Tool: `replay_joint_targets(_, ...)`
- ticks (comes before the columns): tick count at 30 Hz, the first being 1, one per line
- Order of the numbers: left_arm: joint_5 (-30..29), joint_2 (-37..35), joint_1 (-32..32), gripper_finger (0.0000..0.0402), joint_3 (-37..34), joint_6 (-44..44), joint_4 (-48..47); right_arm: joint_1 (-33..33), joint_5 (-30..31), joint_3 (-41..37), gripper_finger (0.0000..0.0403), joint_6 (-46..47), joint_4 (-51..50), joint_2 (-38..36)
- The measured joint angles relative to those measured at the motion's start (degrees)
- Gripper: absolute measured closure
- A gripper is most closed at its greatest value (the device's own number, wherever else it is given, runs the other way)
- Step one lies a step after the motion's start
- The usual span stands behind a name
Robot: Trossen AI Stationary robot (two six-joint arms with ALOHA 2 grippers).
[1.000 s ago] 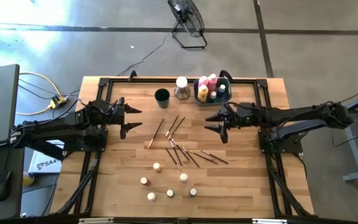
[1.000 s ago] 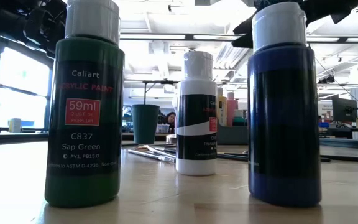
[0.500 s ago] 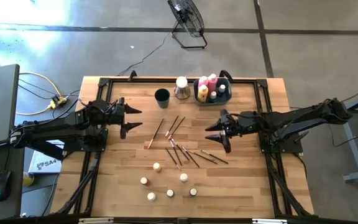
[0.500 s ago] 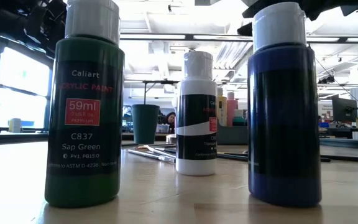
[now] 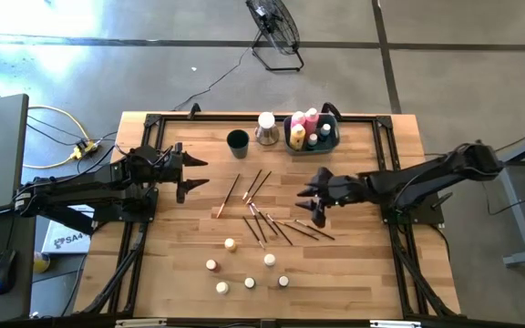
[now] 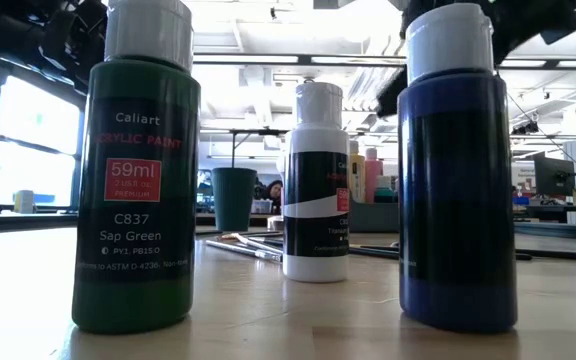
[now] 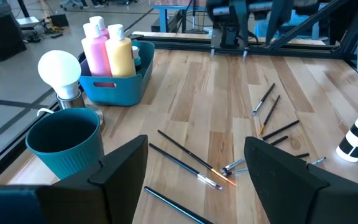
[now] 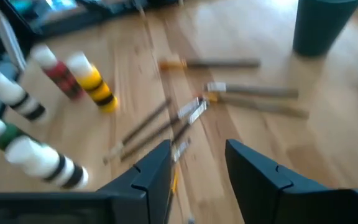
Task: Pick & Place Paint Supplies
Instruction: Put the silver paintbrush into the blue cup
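Several thin dark-handled brushes (image 5: 267, 214) lie scattered flat on the wooden table's middle. They also show in the left wrist view (image 7: 191, 165) and the right wrist view (image 8: 185, 118). Several small white-capped paint bottles (image 5: 244, 269) stand upright nearer the front edge. My right gripper (image 5: 309, 206) hovers open just right of the brushes, slanting down at them, with nothing between its fingers (image 8: 160, 168). My left gripper (image 5: 199, 175) waits open at the table's left, clear of everything.
A teal bin (image 5: 313, 134) at the far edge holds pink and yellow bottles (image 7: 107, 53). Left of the bin stand a white-topped metal cup (image 5: 266, 128) and a dark round cup (image 5: 237, 139). The low view is filled by green (image 6: 136, 170), white (image 6: 314, 180) and blue bottles (image 6: 458, 170).
My right gripper has moved toward the table's near edge and slightly left, sinking and tipping downward toward the scattered brushes. The brushes and bottles have stayed where they were.
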Motion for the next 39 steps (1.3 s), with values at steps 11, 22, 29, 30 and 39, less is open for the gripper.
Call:
replay_joint_targets(11,-5.00,0.00,0.00,0.0137,0.00,0.52,0.02,-0.52,-0.76,0.00,0.0279,3.58,-5.11,1.33)
replay_joint_targets(22,-5.79,0.00,0.00,0.0137,0.00,0.48,0.04,-0.48,0.09,0.00,0.0279,5.57,-10.31,1.68)
replay_joint_targets(29,-5.81,-0.01,0.00,0.0137,0.00,0.46,0.02,-0.21,-5.44,0.00,0.0287,13.10,-15.13,1.68)
replay_joint_targets(30,-5.81,-0.01,0.00,0.0137,0.00,0.46,0.04,-0.04,-5.45,0.00,0.0288,13.59,-14.99,1.68)
replay_joint_targets(39,-5.84,0.00,0.00,0.0137,0.00,0.44,0.03,1.97,2.42,5.79,0.0289,10.95,-19.25,1.67)
